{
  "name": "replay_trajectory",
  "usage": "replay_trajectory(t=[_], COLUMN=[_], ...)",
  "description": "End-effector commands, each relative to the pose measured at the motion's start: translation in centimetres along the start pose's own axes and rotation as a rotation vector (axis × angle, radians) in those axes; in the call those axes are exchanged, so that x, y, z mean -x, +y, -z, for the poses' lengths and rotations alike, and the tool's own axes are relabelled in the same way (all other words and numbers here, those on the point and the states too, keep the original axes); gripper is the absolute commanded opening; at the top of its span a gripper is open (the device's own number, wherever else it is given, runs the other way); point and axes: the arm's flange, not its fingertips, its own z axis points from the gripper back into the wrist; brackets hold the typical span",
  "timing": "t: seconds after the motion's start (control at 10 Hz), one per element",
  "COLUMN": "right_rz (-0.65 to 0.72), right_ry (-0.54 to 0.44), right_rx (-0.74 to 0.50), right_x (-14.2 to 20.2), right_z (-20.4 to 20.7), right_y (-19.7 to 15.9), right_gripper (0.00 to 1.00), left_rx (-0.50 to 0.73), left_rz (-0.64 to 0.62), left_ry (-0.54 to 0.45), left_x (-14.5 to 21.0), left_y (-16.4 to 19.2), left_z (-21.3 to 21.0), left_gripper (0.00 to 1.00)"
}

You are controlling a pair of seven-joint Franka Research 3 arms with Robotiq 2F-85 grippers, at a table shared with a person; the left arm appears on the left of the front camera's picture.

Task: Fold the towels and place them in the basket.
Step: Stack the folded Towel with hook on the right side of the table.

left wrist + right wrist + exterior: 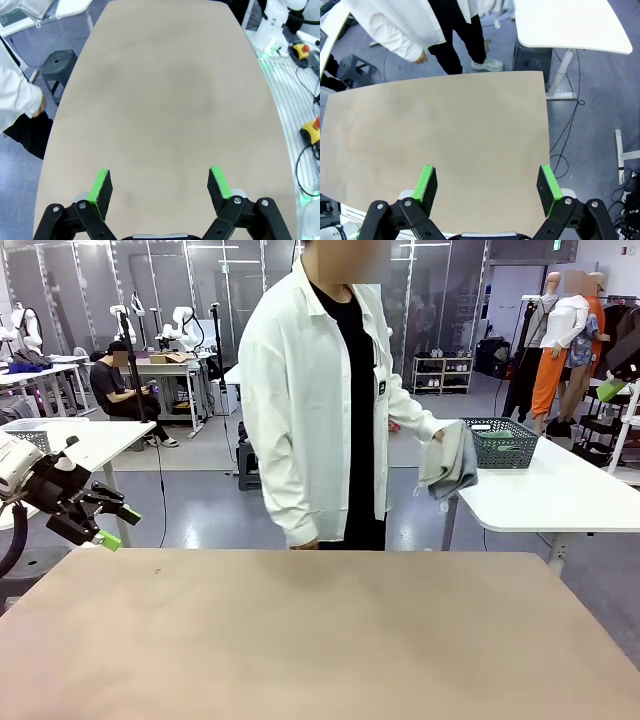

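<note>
Bare tan table point(300, 640), both tools point(160, 186) point(487, 184) agape above; towels point(450, 462), seemingly two, in person's hand point(436, 436).

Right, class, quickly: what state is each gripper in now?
Left gripper: open, holding nothing.
Right gripper: open, holding nothing.

The scene was viewed from a fixed front camera set low at the near edge of the tan table point(320, 640), facing across it toward the person point(330, 390). Two wrist cameras were held above the table point(170, 115), looking down along their fingers. The tabletop point(440, 130) was shared by all three views.
</note>
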Motion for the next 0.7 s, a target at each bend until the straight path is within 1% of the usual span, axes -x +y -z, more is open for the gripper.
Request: replay_trajectory(t=[0.0,0.6], right_rz=[0.005,0.005], right_ry=[0.008,0.008], right_rx=[0.003,0.003], right_x=[-0.13,-0.13], right_z=[-0.26,-0.26], right_y=[-0.03,-0.03], right_gripper=[1.00,1.00], left_rx=[0.001,0.001], left_rz=[0.006,0.006], left_ry=[0.010,0.010], left_x=[-0.08,-0.08], left_y=[-0.13,-0.13], left_z=[-0.07,-0.07], left_gripper=[0.96,0.96])
